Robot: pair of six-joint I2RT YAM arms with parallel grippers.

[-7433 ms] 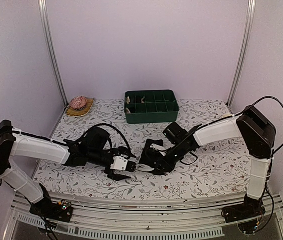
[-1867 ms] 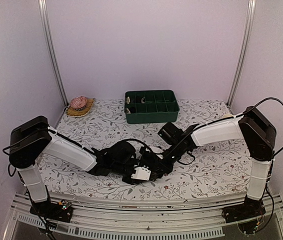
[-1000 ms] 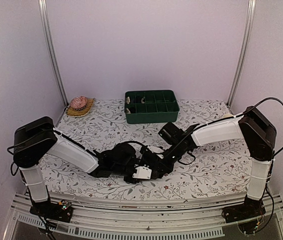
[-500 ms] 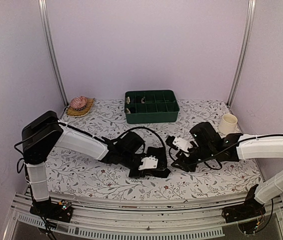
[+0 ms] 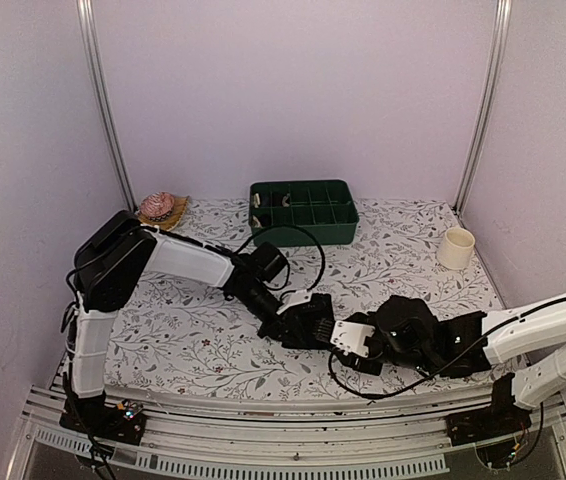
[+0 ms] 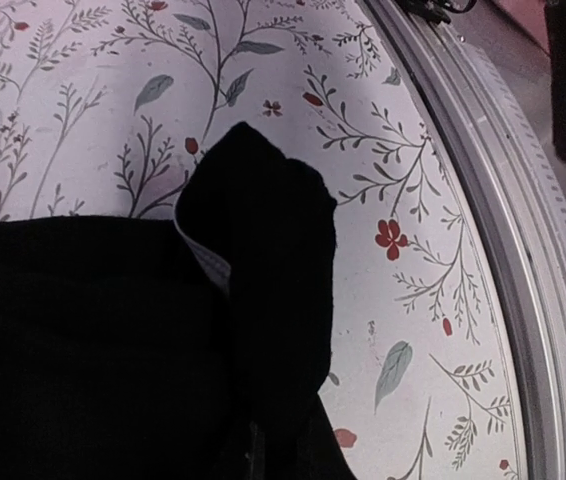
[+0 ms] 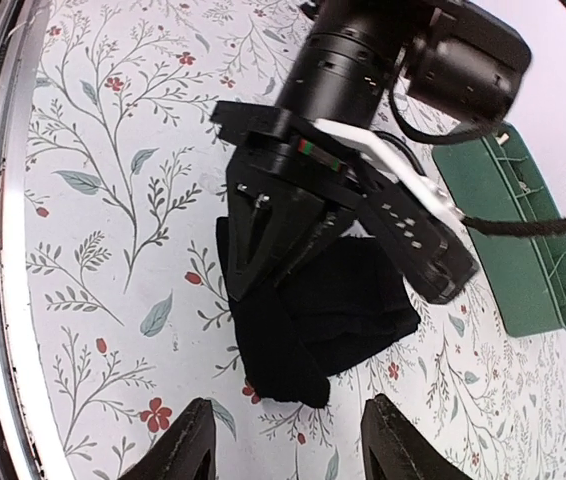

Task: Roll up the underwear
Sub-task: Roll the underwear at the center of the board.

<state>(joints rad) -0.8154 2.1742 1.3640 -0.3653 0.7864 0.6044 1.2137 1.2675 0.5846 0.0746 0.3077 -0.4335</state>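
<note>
Two units inspected. The left end effector [image 7: 268, 262] is clamped shut on the black underwear [image 7: 333, 320], bundled toward 6 o'clock on the bench [image 5: 413, 260]. The right end effector [image 7: 288, 442], at the bundle's 3 o'clock, stands half open and empty.

The left arm [image 5: 188, 262] reaches out from its raised shoulder, its white forearm sloping down to a black wrist that bends toward the near edge. The left gripper [image 7: 243, 285] points down and toward the right gripper, its two dark fingers brought together into a narrow V and pinched on the underwear [image 7: 353, 300]. The right arm [image 5: 543, 322] lies low and stretched out sideways, its wrist nearly level. The right gripper [image 7: 288, 445] faces the left gripper from just to the right of it, a little apart. Its fingertips [image 7: 191, 445] stand apart with nothing between them.
</note>
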